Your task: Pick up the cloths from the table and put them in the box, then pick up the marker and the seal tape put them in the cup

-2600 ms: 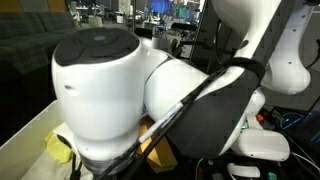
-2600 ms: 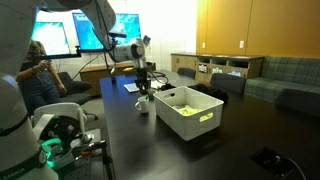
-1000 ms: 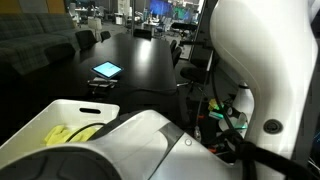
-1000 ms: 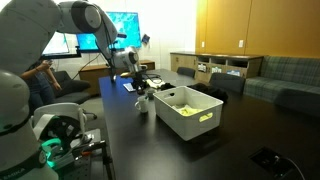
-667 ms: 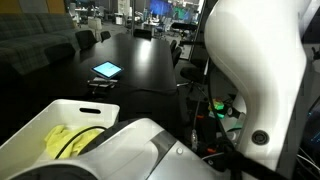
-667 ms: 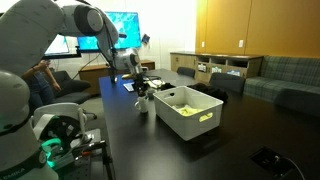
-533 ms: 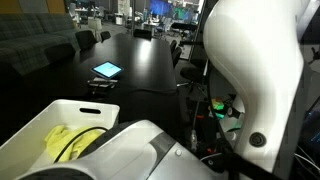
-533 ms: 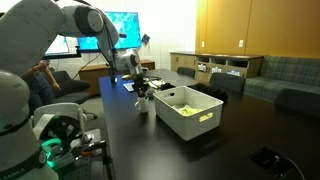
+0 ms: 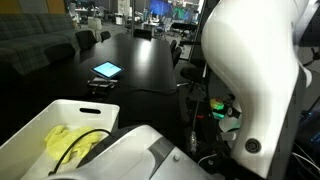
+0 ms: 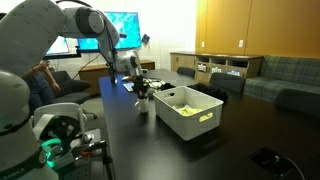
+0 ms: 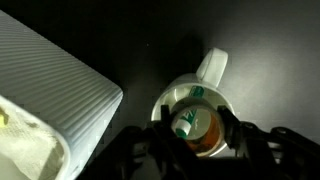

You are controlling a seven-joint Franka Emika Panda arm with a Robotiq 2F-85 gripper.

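The white box (image 10: 190,118) stands open, its outer wall ribbed, with a crumpled yellow cloth (image 9: 66,143) and an off-white cloth (image 11: 22,150) inside. Just beside it stands the white cup (image 11: 210,72), upright. An orange-brown tape (image 11: 190,124) roll shows over its mouth.

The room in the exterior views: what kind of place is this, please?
Probably an office meeting room or lounge: a long dark conference table, large wall screens, and a sofa beside low wooden cabinets.
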